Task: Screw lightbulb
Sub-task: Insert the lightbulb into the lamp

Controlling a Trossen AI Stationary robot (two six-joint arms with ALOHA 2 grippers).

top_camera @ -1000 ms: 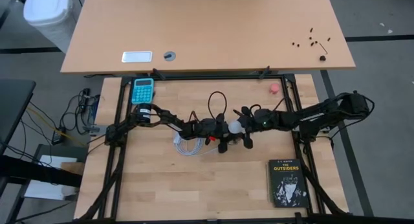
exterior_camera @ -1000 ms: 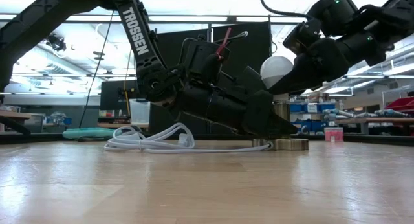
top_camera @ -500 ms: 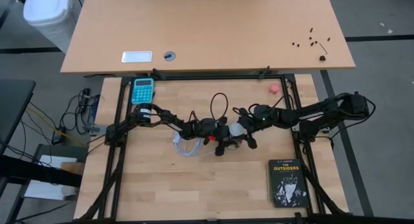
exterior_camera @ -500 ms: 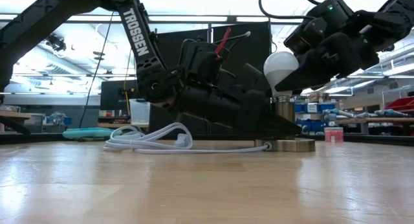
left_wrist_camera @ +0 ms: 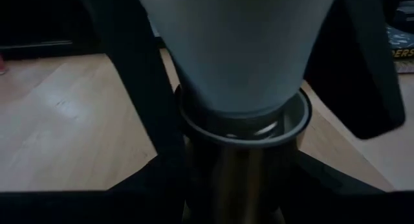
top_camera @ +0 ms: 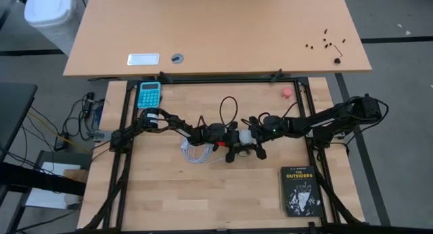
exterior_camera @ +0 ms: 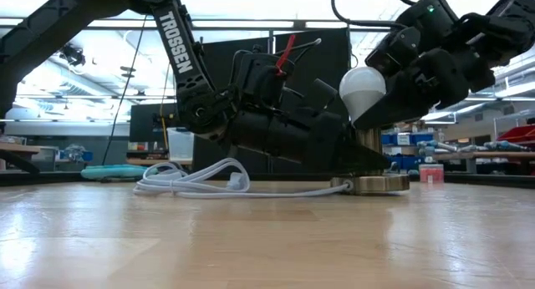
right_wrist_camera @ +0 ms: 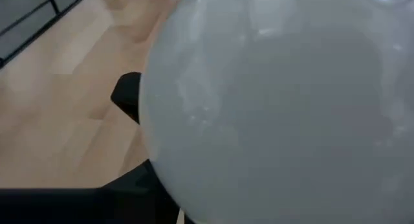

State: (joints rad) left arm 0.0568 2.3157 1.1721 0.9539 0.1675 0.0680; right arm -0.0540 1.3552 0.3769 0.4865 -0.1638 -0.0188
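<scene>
The right gripper (exterior_camera: 380,93), clenched on the lightbulb (exterior_camera: 362,88), is turning it while its neck sits in the socket (left_wrist_camera: 242,123) mouth. The left gripper (exterior_camera: 355,159) grasps that socket (steadying it). Threading is judged next.

This was a robotics lab or workshop. Two dark Trossen-branded arms (exterior_camera: 180,51) were mounted on a black metal frame (top_camera: 124,126) around a butcher-block desk (top_camera: 176,186), with loose cables (top_camera: 74,129) trailing to the floor beside it. A second, longer wooden desk (top_camera: 216,31) stood just behind. The low view looked across into a large room with strip lights (exterior_camera: 109,59) overhead and benches and shelving cluttered with equipment (exterior_camera: 489,143).
</scene>
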